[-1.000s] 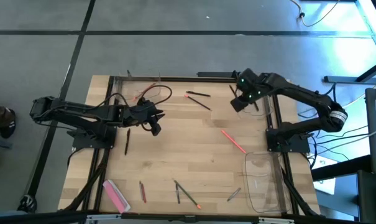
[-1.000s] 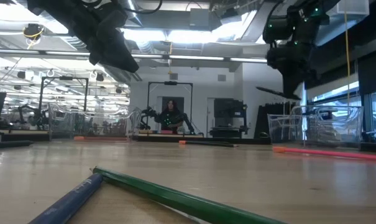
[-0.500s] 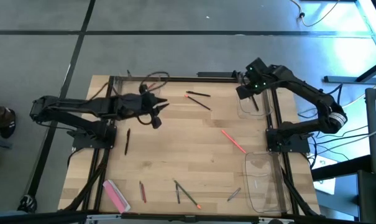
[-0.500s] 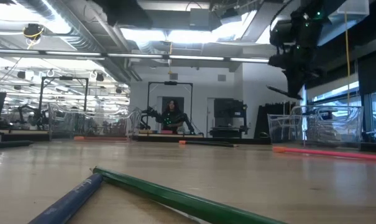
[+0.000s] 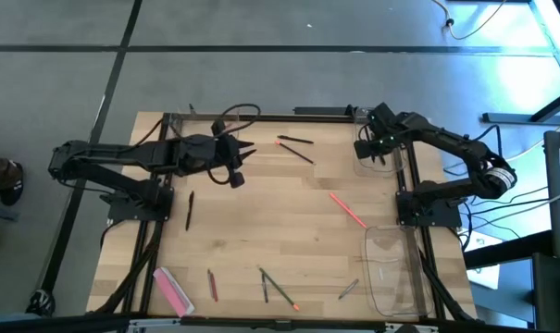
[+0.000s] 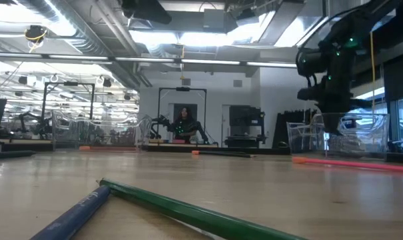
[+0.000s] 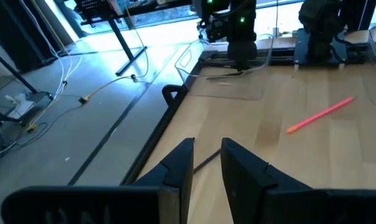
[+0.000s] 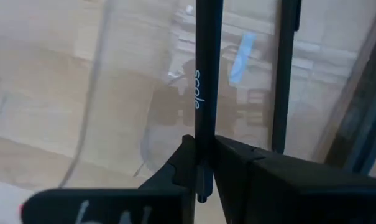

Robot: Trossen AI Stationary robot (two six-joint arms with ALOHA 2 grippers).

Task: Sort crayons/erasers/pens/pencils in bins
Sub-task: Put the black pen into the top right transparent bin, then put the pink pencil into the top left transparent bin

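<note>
We work on a pale wooden table (image 5: 289, 231) with a dark frame along its edges; beyond it the low view shows a large lit hall with benches, racks and a person (image 6: 183, 124) far off at the back. Taking the far right bin (image 5: 379, 153) as our landmark: it is clear plastic with rounded corners, and a second clear bin (image 5: 392, 268) sits nearer the front on the same side. A black pen (image 8: 206, 81) with pale lettering on its barrel is pinched between the right gripper (image 8: 202, 163) fingers, which are pressed tight on it, directly over the landmark bin; another dark stick (image 8: 283, 74) lies beside it inside that bin. A pink-red pencil (image 5: 348, 209) lies on the wood between the two bins, toward the table's middle. Another pen and a dark pencil lie left of the landmark bin. Pencils (image 5: 278, 289) are scattered at the front edge, well apart from it. The left gripper (image 7: 206, 163) hovers far left of the bin, fingers slightly parted, holding nothing.
</note>
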